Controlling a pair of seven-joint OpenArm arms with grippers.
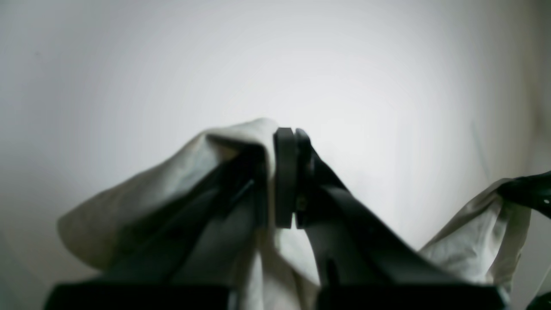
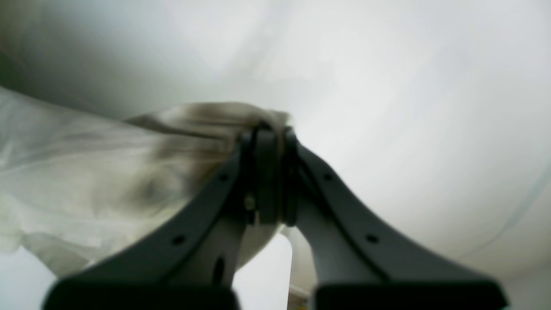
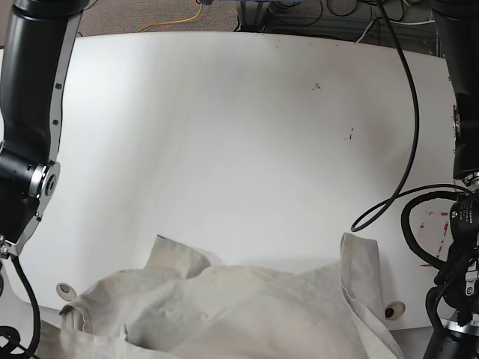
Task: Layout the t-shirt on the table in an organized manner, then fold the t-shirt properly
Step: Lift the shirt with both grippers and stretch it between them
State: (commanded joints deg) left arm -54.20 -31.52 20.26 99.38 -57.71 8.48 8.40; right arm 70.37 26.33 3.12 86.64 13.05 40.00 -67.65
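Note:
The beige t-shirt (image 3: 247,307) lies bunched along the near edge of the white table (image 3: 239,149). Two corners of it are raised into peaks, left and right. In the left wrist view my left gripper (image 1: 294,137) is shut with a fold of the t-shirt (image 1: 181,181) pinched between its pads and draped over one finger. My right gripper (image 2: 272,134) is likewise shut on the t-shirt (image 2: 86,172), which trails off to the left. The right gripper (image 1: 527,191) also shows dark at the left wrist view's right edge, holding cloth. In the base view both grippers are out of frame.
Both arms stand at the table's sides: one dark arm (image 3: 30,112) at the left, the other with looped black cables (image 3: 419,209) at the right. Grommet holes (image 3: 63,288) (image 3: 390,310) sit near the front corners. Red tape marks (image 3: 438,224) lie by the right edge.

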